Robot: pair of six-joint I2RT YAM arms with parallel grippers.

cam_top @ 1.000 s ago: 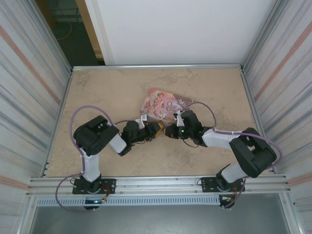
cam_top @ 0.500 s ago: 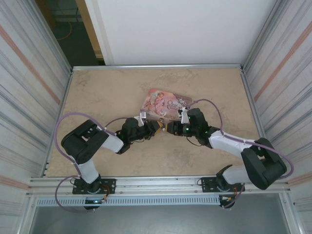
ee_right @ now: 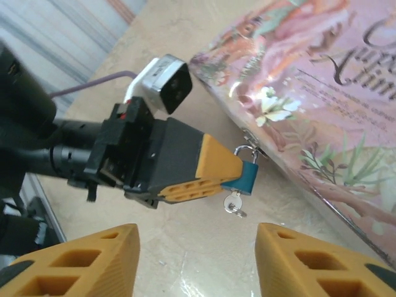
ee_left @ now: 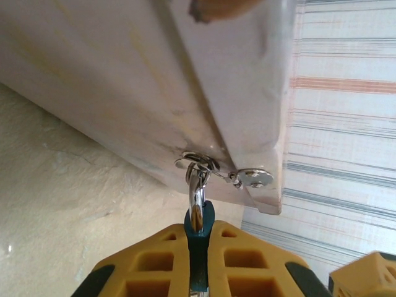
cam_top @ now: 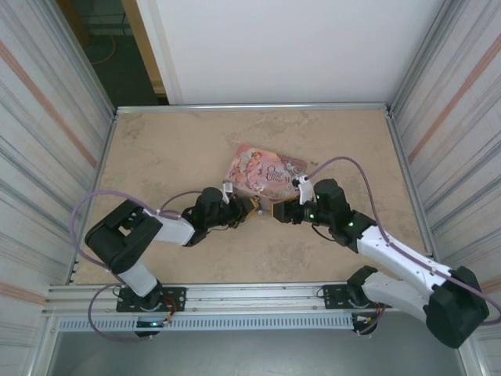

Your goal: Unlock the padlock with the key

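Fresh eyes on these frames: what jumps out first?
The pink illustrated tin box sits in the middle of the table. At its near edge the left gripper is clamped on a tiny blue padlock hooked through the box's hasp, with a small silver key hanging below it. The right gripper faces them, open.

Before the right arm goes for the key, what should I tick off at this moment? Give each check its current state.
1. Padlock clamped in the left gripper: ok.
2. Key sticking out of the padlock's underside: ok.
3. Right gripper open, key not yet between its fingers: ok.
4. Shackle threaded through the hasp on the box: ok.
5. Key fully pushed in: cannot tell.
6. Key already turned, shackle released: cannot tell.
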